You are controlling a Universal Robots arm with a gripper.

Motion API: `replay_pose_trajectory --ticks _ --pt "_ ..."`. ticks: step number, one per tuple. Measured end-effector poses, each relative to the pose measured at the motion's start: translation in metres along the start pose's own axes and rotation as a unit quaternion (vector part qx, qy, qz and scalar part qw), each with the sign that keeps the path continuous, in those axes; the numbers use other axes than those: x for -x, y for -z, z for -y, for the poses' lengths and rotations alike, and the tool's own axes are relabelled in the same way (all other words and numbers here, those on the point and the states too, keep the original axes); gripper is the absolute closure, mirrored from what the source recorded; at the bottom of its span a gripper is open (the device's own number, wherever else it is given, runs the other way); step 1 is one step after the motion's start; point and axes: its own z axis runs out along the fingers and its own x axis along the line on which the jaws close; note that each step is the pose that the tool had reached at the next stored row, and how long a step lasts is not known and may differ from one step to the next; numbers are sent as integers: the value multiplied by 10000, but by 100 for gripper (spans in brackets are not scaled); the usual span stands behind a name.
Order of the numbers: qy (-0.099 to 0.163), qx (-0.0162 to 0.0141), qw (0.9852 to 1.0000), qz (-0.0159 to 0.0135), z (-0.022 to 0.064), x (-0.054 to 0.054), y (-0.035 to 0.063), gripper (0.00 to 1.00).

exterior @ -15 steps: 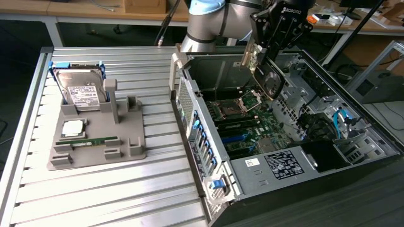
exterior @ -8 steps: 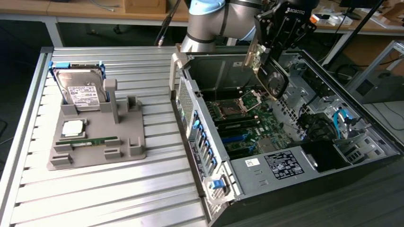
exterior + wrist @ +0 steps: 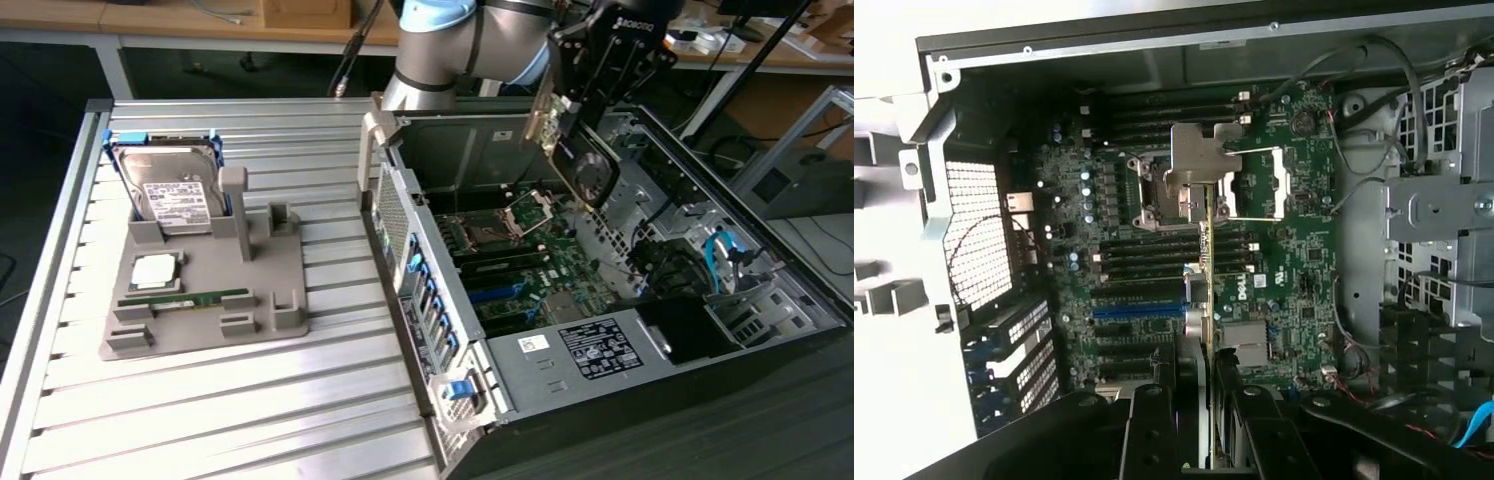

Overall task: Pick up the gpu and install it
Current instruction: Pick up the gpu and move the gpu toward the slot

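In the exterior view my gripper (image 3: 561, 108) hangs over the open computer case (image 3: 400, 200), shut on the gpu (image 3: 587, 165). The card is held on edge, and its dark round fan faces the exterior camera. It is in the air above the green motherboard (image 3: 527, 275), clear of the slots. The wrist view shows the gpu (image 3: 1209, 300) edge-on as a thin line running between the black fingers (image 3: 1154, 430). Its metal end bracket (image 3: 1199, 165) is at the far end. Under it lies the motherboard (image 3: 1144, 250) with a blue slot (image 3: 1139, 311) and black slots.
On the slatted metal table (image 3: 200, 400), at the exterior view's left, a grey fixture (image 3: 200, 320) holds a silver hard drive (image 3: 174, 195), a processor chip (image 3: 154, 270) and a green memory stick (image 3: 187, 297). Cables and a drive cage (image 3: 721, 270) crowd the case's right side.
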Motion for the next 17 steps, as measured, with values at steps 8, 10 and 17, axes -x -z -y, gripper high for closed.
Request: replay_pose_trajectory --ticks 8,10,17 --pt "-1 -23 10000 2 -8 102 3 73" --pt "-1 -29 10000 2 -10 126 3 73" --pt "-2 -49 10000 4 -16 205 5 73"
